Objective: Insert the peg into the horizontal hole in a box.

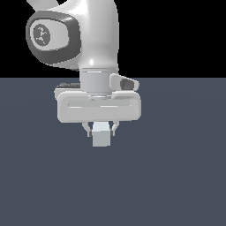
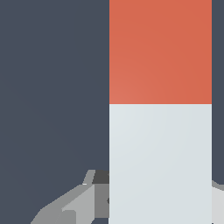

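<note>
The peg [image 1: 101, 135] shows end-on in the exterior view as a pale grey-white square held between the two fingertips of my gripper [image 1: 101, 129], which is shut on it. In the wrist view the peg [image 2: 160, 131] fills much of the picture lengthwise, its pale half nearest the gripper and its orange-red end [image 2: 160, 50] pointing away. A grey finger [image 2: 83, 201] shows on each side of the pale half, the right one only partly in view. The box and its hole are out of view in both frames.
A flat dark blue-grey surface [image 1: 176, 176] lies under the arm in the exterior view, with black background above it. The white arm and hand body [image 1: 99, 106] fill the upper middle of that view.
</note>
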### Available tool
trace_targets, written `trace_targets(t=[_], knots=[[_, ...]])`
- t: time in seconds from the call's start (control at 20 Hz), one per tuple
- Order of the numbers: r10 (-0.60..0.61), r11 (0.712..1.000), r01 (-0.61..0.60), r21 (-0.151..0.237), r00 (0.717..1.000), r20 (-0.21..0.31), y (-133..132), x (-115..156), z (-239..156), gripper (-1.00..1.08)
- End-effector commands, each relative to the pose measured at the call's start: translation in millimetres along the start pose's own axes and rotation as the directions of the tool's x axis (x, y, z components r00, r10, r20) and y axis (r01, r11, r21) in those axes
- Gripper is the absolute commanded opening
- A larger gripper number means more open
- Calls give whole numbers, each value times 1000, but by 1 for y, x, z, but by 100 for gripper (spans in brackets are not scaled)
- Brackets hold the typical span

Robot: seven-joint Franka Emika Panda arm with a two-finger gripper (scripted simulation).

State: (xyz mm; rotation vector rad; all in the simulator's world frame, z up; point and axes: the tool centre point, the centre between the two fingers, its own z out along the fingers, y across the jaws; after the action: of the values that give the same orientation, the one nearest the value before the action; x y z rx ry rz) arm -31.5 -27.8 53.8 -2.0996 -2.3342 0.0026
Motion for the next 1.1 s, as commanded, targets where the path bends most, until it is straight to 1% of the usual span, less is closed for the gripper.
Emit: trace_targets(t=[0.0,0.3,0.55,0.8,1.05], knots=[[11,1000,-11,-3,1000,0,12,27,-9,-100],[34,999,-34,-3,999,0,39,83,-24,-100],[47,999,-47,-3,999,0,56,115,-33,-100],[54,999,-54,-3,999,0,66,133,-37,-100],[57,998,-57,-3,998,0,70,137,-39,-100]])
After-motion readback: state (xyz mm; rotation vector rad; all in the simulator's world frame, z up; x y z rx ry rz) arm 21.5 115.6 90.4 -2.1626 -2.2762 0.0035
